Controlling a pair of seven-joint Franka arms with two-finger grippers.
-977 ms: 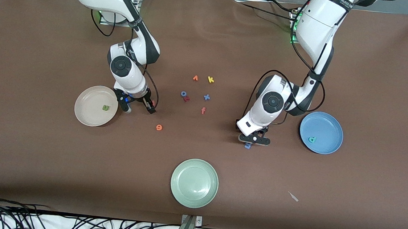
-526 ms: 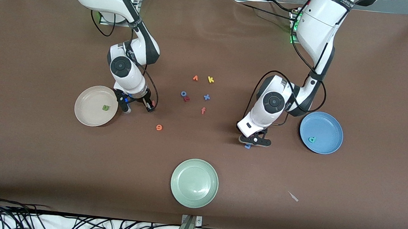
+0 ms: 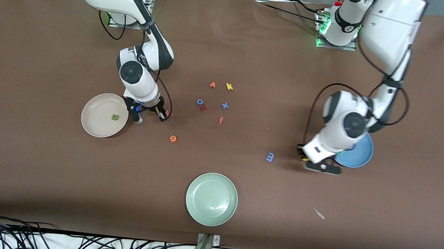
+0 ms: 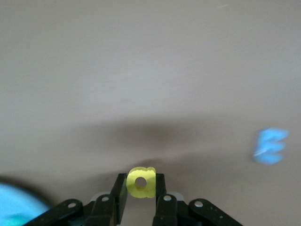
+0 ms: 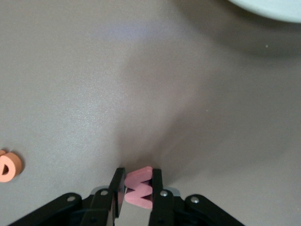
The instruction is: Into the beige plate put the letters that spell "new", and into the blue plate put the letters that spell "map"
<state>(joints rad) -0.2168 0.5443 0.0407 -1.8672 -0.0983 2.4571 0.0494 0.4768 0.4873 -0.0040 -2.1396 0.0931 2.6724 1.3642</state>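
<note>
Brown cloth covers the whole table [image 3: 36,173], wrinkle-free; cables run along the edge nearest the front camera, aluminium frame posts show at the corners by the arm bases.

Front view: beige plate [image 3: 94,126] toward the right arm's end with green n [image 3: 115,117] in it. Right gripper [image 3: 150,115] low at the cloth just beside that plate. Orange e [image 3: 173,138] lies on the cloth nearer the camera. Loose letters mid-table: k [image 3: 229,86], x [image 3: 225,105], o [image 3: 199,102], f [image 3: 221,120]. Blue m [image 3: 270,156] on bare cloth. Left gripper [image 3: 320,165] low at the blue plate's [image 3: 358,159] rim, arm covering part of the plate. Green plate [image 3: 211,199] nearest the camera, a small pale scrap [image 3: 319,213] beside it toward the left arm's end.

Left wrist view: gripper [image 4: 141,187] clamped on yellow a [image 4: 141,182], over cloth; m [image 4: 270,146] off to one side, plate edge [image 4: 19,205] in the corner.

Right wrist view: gripper [image 5: 138,186] clamped on pink w [image 5: 139,187], at the cloth; e [image 5: 8,166] well apart.
</note>
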